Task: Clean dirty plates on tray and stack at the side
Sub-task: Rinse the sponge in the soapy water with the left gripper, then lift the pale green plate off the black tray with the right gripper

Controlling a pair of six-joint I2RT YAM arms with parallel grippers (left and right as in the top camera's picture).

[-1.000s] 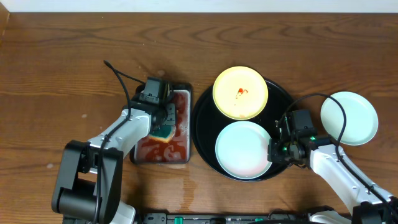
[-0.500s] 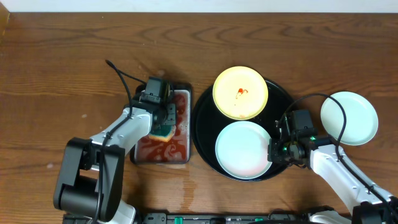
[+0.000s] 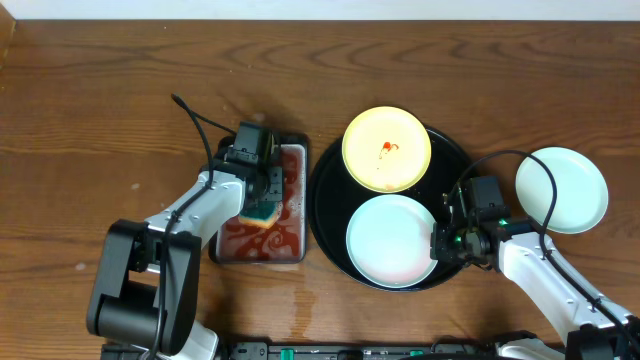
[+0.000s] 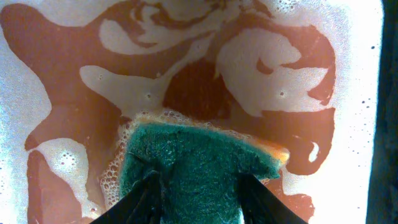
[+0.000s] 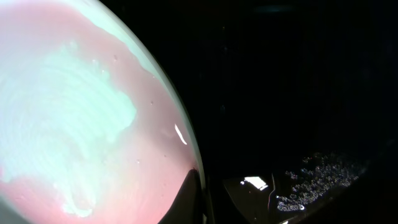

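The left gripper (image 3: pixel 262 200) is noted part open over a green sponge (image 4: pixel 193 155) in the red-liquid tray (image 3: pixel 288 240). The right gripper (image 3: pixel 443 243) is pressed together at the rim of the near mint plate (image 3: pixel 390 240) on the black tray (image 3: pixel 328 210). The smeared yellow plate (image 3: pixel 387 150) is located rightward of the sponge, on that tray's far half.

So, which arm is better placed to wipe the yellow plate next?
Left. The left gripper is part open over the sponge in the metal tray, right beside the black tray. The right gripper is shut at the mint plate's rim, with nothing to wipe with.
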